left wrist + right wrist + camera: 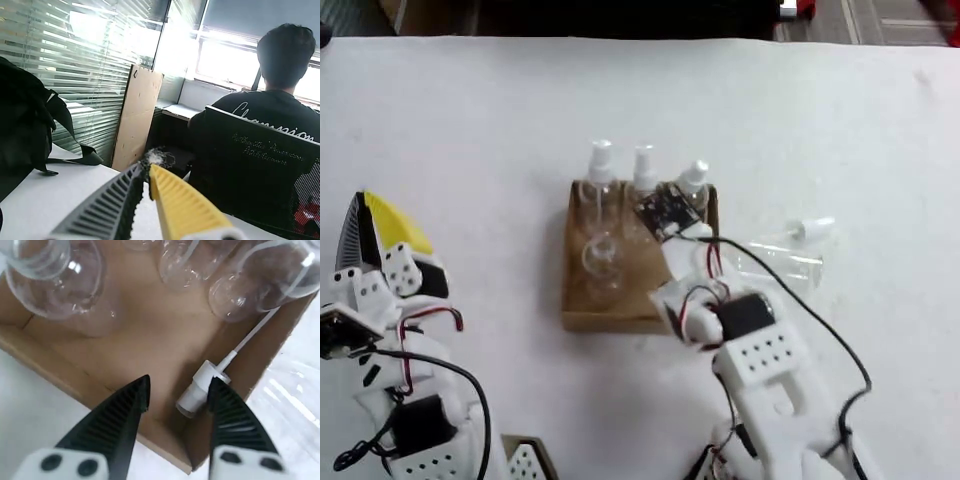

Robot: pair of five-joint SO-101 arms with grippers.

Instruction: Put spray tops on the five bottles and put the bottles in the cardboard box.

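The cardboard box point(578, 300) sits mid-table. Along its far side stand three clear bottles with white spray tops point(600, 165). An uncapped bottle point(601, 256) stands in front of them. My right arm point(740, 330) reaches over the box's right part. Its gripper point(177, 392) is open above the box floor point(145, 345). A loose spray top point(196, 390) with its thin tube lies between the fingers, close against one of them. Another clear bottle point(782, 258) lies on the table right of the box. My left gripper point(149, 167) is shut on nothing and raised at the table's left.
A white spray top point(813, 228) lies on the table by the fallen bottle's far end. In the right wrist view the box wall point(75, 375) runs just below the fingers, and the bottle bases point(55, 280) crowd the far side. The left arm point(390, 330) stands at the near left.
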